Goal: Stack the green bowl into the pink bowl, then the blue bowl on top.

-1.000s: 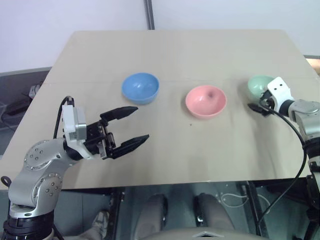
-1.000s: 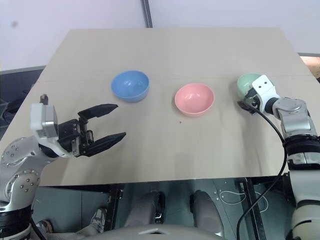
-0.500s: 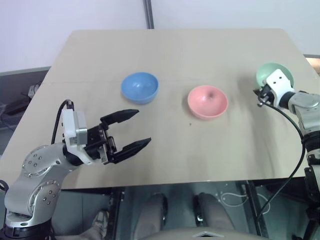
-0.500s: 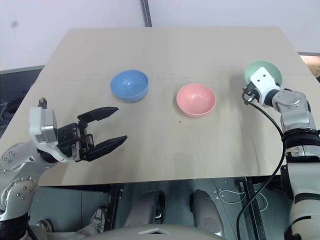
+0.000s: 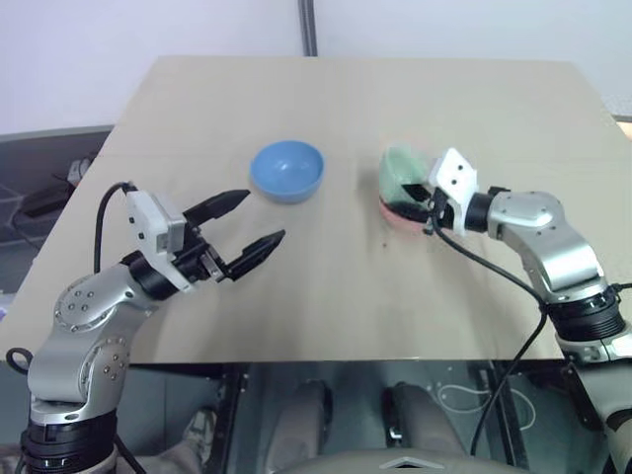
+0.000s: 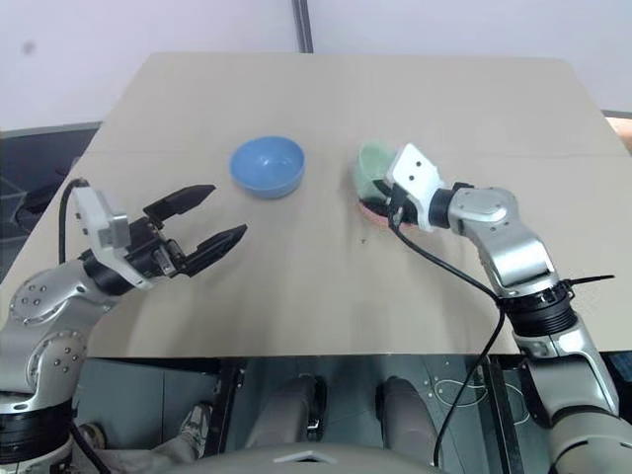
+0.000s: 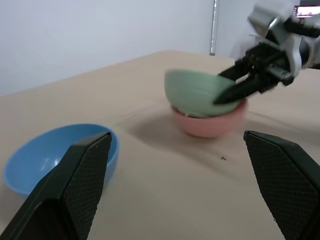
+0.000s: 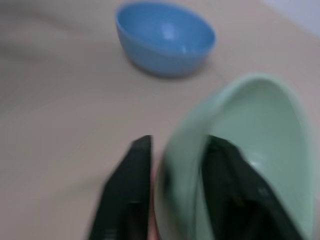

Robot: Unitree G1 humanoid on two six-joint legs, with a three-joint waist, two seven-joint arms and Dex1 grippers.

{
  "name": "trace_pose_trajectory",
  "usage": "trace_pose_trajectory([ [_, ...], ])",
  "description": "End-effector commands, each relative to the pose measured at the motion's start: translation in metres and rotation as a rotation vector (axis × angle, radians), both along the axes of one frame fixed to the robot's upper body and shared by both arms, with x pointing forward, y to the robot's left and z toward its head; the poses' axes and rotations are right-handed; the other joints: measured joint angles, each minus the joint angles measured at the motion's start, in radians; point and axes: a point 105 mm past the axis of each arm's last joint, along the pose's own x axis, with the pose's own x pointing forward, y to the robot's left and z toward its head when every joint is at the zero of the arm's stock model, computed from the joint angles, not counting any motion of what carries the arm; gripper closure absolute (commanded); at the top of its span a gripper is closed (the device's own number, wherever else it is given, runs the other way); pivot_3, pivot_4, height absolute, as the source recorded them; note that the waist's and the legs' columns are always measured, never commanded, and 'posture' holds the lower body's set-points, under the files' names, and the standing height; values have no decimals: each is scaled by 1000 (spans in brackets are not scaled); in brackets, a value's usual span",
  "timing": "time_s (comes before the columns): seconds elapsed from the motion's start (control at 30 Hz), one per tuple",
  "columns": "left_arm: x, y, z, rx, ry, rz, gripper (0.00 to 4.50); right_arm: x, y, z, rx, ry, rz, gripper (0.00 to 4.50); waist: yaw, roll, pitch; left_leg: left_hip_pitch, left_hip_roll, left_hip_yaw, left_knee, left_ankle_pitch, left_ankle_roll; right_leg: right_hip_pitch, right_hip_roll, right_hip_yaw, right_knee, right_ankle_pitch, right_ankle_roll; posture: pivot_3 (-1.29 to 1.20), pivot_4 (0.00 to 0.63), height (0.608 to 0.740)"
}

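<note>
The green bowl sits tilted in the pink bowl at the table's middle right, its opening turned toward the right arm. My right gripper is shut on the green bowl's rim, with one finger outside the wall and the other inside. Only a strip of the pink bowl shows under the green bowl. The blue bowl stands upright and alone to their left. My left gripper hovers open and holds nothing, nearer the table's front left, pointing toward the blue bowl.
The beige table has bare surface in front of the bowls and behind them. Its front edge runs just below both arms. A metal post rises behind the far edge. The right arm's black cable hangs over the table's right front.
My right gripper has carried the green bowl leftward from the table's right side onto the pink bowl. The left gripper has edged toward the blue bowl, still open. The view has shifted slightly.
</note>
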Motion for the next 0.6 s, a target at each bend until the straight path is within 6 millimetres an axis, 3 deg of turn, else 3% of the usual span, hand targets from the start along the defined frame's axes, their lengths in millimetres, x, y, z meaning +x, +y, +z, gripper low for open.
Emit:
trace_pose_trajectory([
  [0.03,6,1,14,34,-77,70,0,-1,-12,12,-47,-73,-26,942,0,0,0,-2,0,0,0,1,-2,-2,0,0,0,0,0,0,150,740],
  [0.1,18,5,13,106,-98,174,0,-6,-18,25,-19,-94,-47,45,-2,0,0,-3,0,0,0,2,-3,-4,0,0,1,0,0,0,150,740],
  [0.2,32,2,11,185,-85,241,0,-21,-17,48,88,-123,-20,45,-2,0,0,-4,0,0,-1,2,-3,-5,1,1,1,0,0,0,150,740],
  [0.3,53,-2,-3,412,-37,298,0,-43,-14,64,193,-155,46,45,-4,-1,0,-4,0,1,-1,1,-1,-5,1,1,2,0,0,0,150,740],
  [0.43,88,-10,-16,629,-12,298,0,-63,-11,63,242,-150,78,45,4,-1,-1,-3,-1,0,0,0,1,-5,5,-3,5,0,0,0,150,740],
  [0.6,125,-22,-35,885,-88,290,0,-71,-9,61,263,-151,54,45,-7,-2,0,-3,-1,3,5,0,1,-6,8,0,10,0,0,0,150,740],
])
